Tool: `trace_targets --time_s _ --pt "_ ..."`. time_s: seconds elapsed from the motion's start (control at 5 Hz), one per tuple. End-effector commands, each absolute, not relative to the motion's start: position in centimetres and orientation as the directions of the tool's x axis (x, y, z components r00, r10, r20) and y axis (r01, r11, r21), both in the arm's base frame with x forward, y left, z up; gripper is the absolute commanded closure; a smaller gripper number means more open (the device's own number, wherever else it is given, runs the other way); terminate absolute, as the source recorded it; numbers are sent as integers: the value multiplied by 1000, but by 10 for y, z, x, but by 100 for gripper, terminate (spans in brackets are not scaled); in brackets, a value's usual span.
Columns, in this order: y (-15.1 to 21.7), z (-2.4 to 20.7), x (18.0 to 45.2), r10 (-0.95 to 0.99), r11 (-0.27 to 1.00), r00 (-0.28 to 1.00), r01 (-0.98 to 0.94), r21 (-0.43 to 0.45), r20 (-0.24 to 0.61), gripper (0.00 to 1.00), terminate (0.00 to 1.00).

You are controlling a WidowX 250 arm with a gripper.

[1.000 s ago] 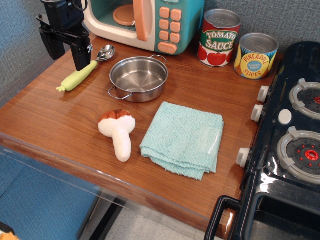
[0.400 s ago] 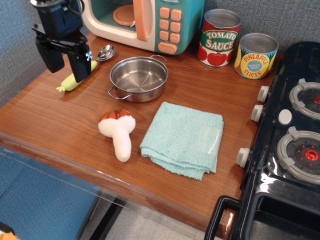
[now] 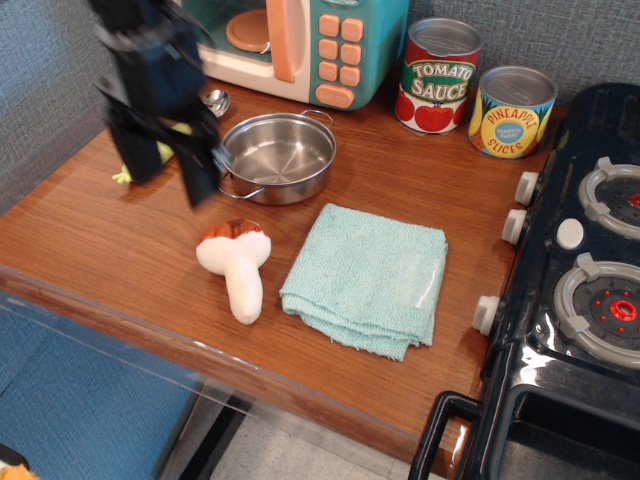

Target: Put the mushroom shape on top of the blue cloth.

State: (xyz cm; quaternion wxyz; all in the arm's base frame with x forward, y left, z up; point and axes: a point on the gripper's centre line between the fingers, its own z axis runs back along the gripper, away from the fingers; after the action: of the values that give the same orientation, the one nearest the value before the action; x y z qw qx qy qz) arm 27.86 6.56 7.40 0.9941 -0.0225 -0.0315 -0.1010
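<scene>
Mushroom shape lies on its side, brown cap, white fuzzy stem, just left of blue cloth. Gripper blurred, fingers spread, empty.

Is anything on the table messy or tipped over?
Nothing is spilled or broken. The mushroom shape lies on its side on the wood beside the blue cloth, not on it. The cloth's folded layers are a bit uneven. Both cans stand upright.

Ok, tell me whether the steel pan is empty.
Empty: the steel pan shows only its bare shiny bottom, nothing inside.
</scene>
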Motion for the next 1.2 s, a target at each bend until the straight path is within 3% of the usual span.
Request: trace_targets --time_s 0.0,0.2,0.4,0.6,0.8,1.0 --pt "29 29 301 -135 991 988 134 16 73 0 0" --pt "29 8 312 -117 992 993 116 57 24 0 0" --pt "36 17 316 -110 992 993 108 61 41 100 0" --pt "44 57 315 -111 994 988 109 28 106 100 0" --pt "44 79 314 -102 994 987 104 -17 122 100 0" --pt "28 82 317 -125 991 988 130 -44 91 100 0"
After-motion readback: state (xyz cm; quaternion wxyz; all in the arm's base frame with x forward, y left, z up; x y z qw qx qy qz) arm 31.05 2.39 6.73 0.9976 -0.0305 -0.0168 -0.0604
